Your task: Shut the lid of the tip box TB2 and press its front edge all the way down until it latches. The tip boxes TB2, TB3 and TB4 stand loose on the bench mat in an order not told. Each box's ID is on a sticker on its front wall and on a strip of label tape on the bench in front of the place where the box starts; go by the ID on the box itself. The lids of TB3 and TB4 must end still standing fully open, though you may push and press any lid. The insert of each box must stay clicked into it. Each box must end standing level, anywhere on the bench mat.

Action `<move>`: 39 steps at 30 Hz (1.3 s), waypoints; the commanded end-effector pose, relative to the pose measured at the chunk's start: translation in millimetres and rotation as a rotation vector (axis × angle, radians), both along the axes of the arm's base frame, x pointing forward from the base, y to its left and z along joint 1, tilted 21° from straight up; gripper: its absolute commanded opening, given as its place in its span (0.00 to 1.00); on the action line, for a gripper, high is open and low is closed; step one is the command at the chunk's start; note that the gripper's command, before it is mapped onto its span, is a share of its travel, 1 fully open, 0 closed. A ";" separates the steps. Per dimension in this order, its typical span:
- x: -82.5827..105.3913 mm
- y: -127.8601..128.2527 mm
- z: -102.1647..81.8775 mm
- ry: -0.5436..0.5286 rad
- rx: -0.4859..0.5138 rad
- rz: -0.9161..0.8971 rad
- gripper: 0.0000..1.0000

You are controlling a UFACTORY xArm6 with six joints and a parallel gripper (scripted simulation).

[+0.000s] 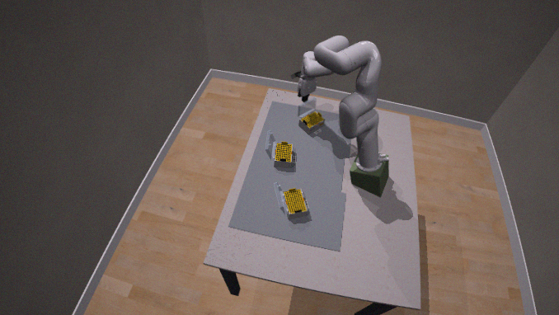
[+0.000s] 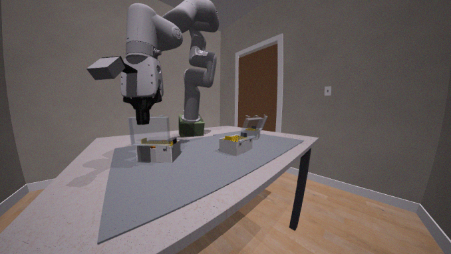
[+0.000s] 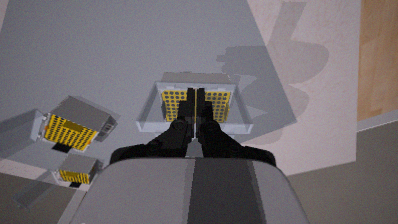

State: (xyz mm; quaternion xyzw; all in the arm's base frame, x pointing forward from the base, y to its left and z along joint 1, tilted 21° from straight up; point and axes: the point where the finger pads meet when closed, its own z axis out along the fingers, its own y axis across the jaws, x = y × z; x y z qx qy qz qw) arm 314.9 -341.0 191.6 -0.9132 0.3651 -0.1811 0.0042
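Three grey tip boxes with yellow inserts stand on the grey bench mat, all with clear lids raised. I cannot read their ID stickers in any view. My gripper (image 1: 304,99) is shut and empty, fingers pointing down. It hovers over the box nearest the arm's far side (image 1: 312,120). In the exterior view the fingertips (image 2: 142,121) are level with the top edge of that box's upright lid (image 2: 150,130), and I cannot tell if they touch it. In the wrist view the fingertips lie over this box's insert.
The middle box (image 1: 284,152) and the near box (image 1: 295,202) stand further along the mat; both show in the wrist view at the left (image 3: 75,127) (image 3: 77,170). The arm's green base (image 1: 369,177) stands beside the mat. The table edge lies beyond the box under the gripper.
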 end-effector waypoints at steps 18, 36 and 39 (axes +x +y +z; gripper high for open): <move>-15.5 14.5 -2.8 -0.003 -0.003 0.000 0.00; -28.6 27.1 -6.5 -0.003 -0.003 0.000 0.00; -28.6 27.1 -6.5 -0.003 -0.003 0.000 0.00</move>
